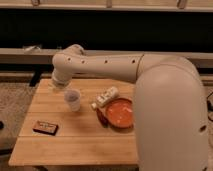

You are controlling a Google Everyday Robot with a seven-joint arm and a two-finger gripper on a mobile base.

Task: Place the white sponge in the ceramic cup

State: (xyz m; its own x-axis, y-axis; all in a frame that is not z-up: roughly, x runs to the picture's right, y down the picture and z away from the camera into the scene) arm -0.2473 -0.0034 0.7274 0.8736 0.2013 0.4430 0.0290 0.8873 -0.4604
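Nearest on the wooden counter (75, 145) lies a small dark box (45, 127). Further back sits an orange dish (120, 113) and, to its left, the ceramic cup (73, 99) standing upright. Just behind the cup hangs the end effector (58, 84) — whether spread or pressed together, I cannot tell.

No text can be read. The dark box (45, 127) at the table's (75, 147) front left bears a pale label, and the white bottle (107, 96) beside the dish (120, 113) has dark marks, neither legible. The gripper (58, 84) sits at the arm's end, just behind the cup (73, 99).
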